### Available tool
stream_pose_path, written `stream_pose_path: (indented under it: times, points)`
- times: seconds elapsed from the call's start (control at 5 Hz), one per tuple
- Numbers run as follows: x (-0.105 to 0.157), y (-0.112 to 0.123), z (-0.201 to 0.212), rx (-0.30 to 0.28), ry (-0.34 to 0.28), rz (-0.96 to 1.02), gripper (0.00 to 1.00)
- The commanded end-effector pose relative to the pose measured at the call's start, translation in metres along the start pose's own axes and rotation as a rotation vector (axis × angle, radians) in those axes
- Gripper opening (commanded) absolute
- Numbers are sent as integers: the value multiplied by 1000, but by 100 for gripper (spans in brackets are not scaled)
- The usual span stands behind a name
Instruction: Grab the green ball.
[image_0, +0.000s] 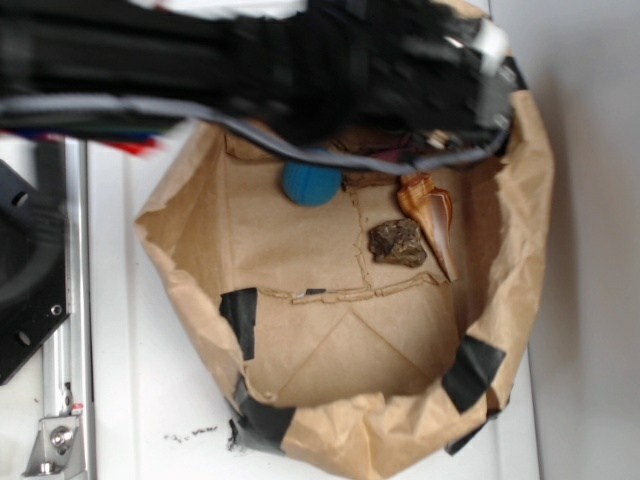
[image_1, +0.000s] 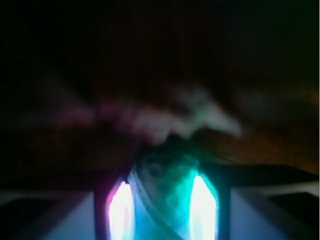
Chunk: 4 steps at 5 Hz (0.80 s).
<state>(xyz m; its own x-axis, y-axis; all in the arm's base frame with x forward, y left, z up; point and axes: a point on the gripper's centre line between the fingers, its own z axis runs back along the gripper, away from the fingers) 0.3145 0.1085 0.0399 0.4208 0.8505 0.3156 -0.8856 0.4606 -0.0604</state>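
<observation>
Overhead, at the far left, a black bracket (image_0: 25, 280) and a silver rail (image_0: 68, 320) sit on the white table (image_0: 150, 400). Next comes the brown paper bag (image_0: 200, 300), rolled open and patched with black tape (image_0: 240, 320). Inside it I count one blue ball (image_0: 311, 184) near the back wall, one dark rough lump (image_0: 398, 243), and one long brown shell (image_0: 430, 220) just right of the lump, its narrow end pointing toward the bag's near rim. The black arm (image_0: 250, 60) stretches flat across the top of the exterior view from left to right, blurred, its far end over the bag's back right corner, trailing a grey cable (image_0: 350, 155).

The wrist view is dark and blurred. One green ball (image_1: 165, 185), sea-green and round with no long axis to speak of, sits low in the middle between two glowing fingers (image_1: 121, 210). The gripper (image_1: 162, 212) seems closed around it, the fingers flanking the ball on either side. The exterior view shows no green ball.
</observation>
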Motion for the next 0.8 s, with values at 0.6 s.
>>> stream_pose_path:
  times: [0.6]
  points:
    - [-29,-3,143,-488,254,-748,0]
